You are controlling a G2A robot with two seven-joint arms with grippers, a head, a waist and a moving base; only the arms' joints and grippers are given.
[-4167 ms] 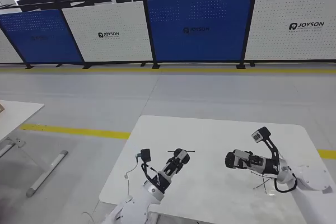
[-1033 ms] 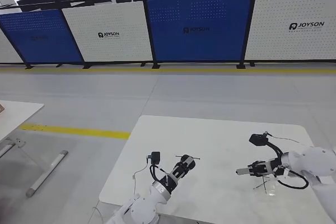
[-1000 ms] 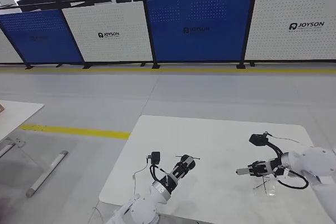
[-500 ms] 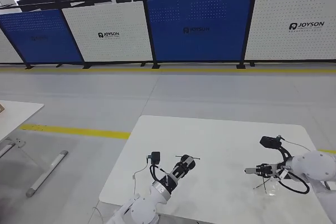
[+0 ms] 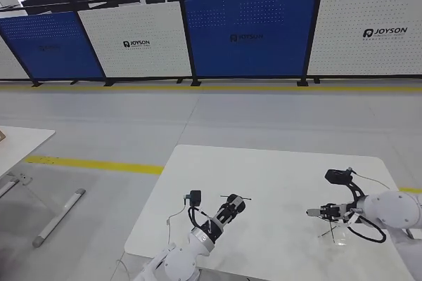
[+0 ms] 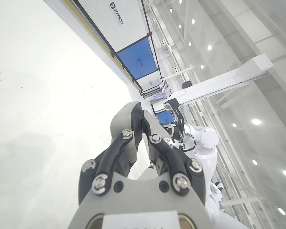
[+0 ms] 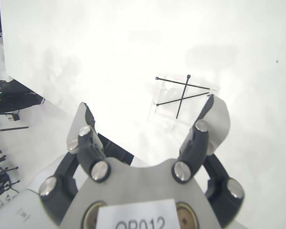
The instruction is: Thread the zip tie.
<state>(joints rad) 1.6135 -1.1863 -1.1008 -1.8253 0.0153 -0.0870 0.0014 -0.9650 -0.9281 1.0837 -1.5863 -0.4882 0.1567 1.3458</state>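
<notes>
Over the near left part of the white desk [image 5: 267, 165]: hovering clear of the surface with the left gripper [image 5: 233, 203], pinching its two fingers fully together on one black zip tie [image 5: 225, 197]. Carrying that tie roughly level, letting it stick out on both sides of the fingertips. From the left wrist, squeezing a thin dark edge between the ribbed pads [image 6: 136, 129].

Over the right part of the desk: holding the right gripper [image 7: 148, 103] spread wide, grasping nothing. Hanging well above a clear plate [image 7: 166, 91] resting flat on the desk. Lying on that plate and crossing one another: three loose zip ties [image 7: 182, 99], black, each with a small square head at one end and a pointed tail at the other. Staying well above two of those tails with one right fingertip [image 7: 211, 101]; not touching them. Leaving a broad stretch of bare desk between left gripper and right gripper.
</notes>
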